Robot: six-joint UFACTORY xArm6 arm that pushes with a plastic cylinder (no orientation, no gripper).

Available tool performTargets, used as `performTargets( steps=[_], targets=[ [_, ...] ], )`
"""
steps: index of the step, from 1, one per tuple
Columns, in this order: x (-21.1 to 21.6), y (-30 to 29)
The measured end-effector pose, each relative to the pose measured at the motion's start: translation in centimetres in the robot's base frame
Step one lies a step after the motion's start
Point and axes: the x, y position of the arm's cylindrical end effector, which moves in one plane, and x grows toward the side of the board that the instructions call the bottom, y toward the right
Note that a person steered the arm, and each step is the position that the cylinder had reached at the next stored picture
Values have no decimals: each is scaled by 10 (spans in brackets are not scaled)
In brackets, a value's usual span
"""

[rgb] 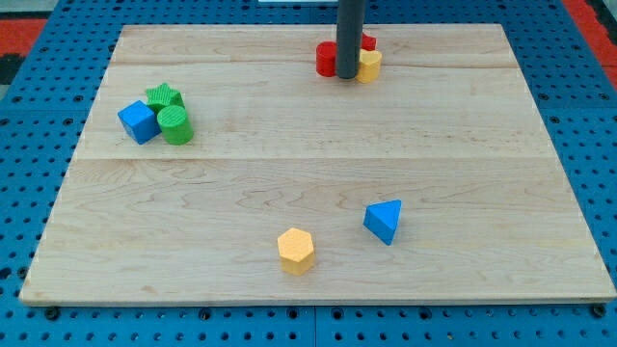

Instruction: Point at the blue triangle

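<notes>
Blue triangle (384,221) sits on the wooden board (318,145) in the near half, a bit right of centre, lying free with nothing touching it; just to its left and slightly nearer is a yellow hexagon (296,251), close by but apart from it, a clear gap between the two. My tip (346,76) is at the far edge of the board, well apart from the blue triangle, almost straight beyond it across the board's open middle. The rod is dark, upright, comes down from the view's top and ends right in a small cluster of blocks: a red block (328,59) touching or just beside the tip on its left, shape hard to make out since the rod covers part of it, another bit of red (367,42) peeking out on the rod's right at the far side, and a small yellow block (369,66) just right of the tip, touching or nearly so, shape unclear. No claw on this arm, only the rod, so released or clenched cannot be told. Far left of the board holds a tight group of three: blue cube (139,121) at the left, green star (165,96) behind it, green cylinder (175,125) on the right, all touching or nearly so. Board lies on a blue pegboard surface (39,116)
</notes>
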Motion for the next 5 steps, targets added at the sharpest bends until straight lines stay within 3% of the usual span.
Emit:
performTargets(
  steps=[1,2,3,4,5],
  targets=[
    [62,13],
    [98,85],
    [181,151],
    [266,133],
    [250,81]
  ],
)
